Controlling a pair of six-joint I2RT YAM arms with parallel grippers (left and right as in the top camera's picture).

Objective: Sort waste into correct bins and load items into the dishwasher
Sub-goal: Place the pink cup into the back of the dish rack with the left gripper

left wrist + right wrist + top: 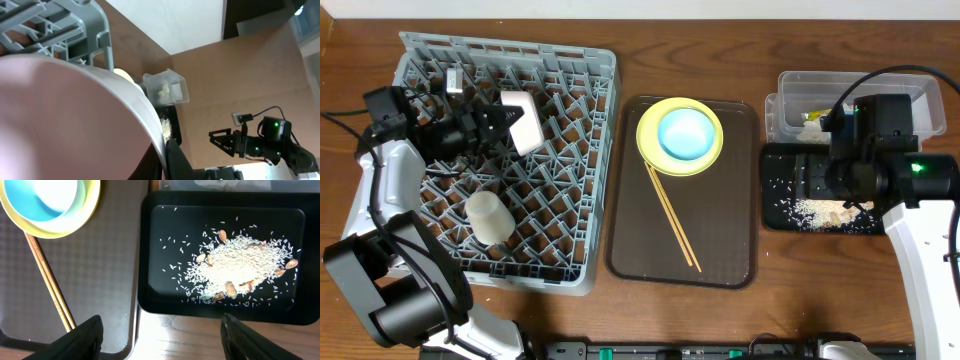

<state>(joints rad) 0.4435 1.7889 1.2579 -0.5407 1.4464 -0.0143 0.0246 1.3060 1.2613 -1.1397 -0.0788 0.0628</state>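
Observation:
My left gripper [495, 122] is shut on the rim of the pale pink bowl [523, 122], holding it on edge over the grey dish rack [580, 70]. The bowl fills the lower left of the left wrist view [65, 115]. A white cup [490, 218] lies in the rack. The yellow plate [715, 150] with the light blue bowl [684, 133] in it and the chopsticks [672, 212] sit on the brown tray. My right gripper [160, 345] is open and empty above the black tray [165, 220], which holds rice scraps [240, 262]. The clear tub [910, 95] holds paper and a wrapper.
The brown serving tray [740, 250] lies between the rack and the bins. The black tray [780, 160] sits right in front of the clear tub at the table's right side. The right arm's white link [920, 260] runs along the right edge.

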